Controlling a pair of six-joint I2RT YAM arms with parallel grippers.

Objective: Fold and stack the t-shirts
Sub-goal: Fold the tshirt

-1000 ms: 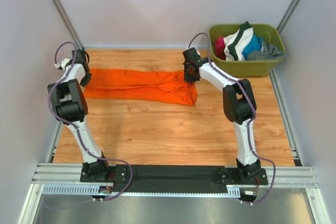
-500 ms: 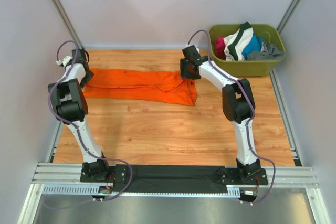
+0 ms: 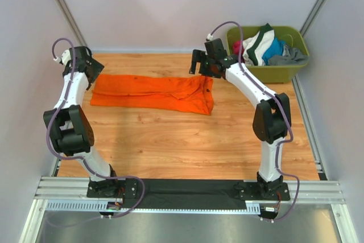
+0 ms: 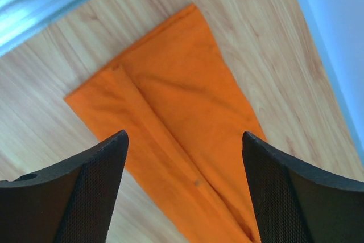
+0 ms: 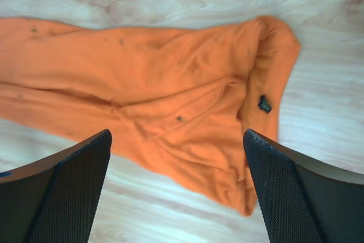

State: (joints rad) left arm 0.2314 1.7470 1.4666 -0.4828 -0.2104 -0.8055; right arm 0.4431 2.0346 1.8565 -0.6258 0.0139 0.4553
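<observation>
A bright orange t-shirt lies on the wooden table as a long folded band running left to right. Its right end is bunched, with a small dark tag showing. My left gripper hovers open over the shirt's left end. The left wrist view shows its jaws wide apart above the cloth, holding nothing. My right gripper hovers open above the right end. In the right wrist view its jaws spread wide over the rumpled cloth, also holding nothing.
An olive-green tub stands at the back right corner, filled with bundled clothes in white, blue, pink and grey. Metal rails run along the table's left side and near edge. Grey walls enclose the table.
Both grippers have opened and let go of the orange t-shirt's ends. Both have lifted up and back from it, and the shirt now rests on the table.
</observation>
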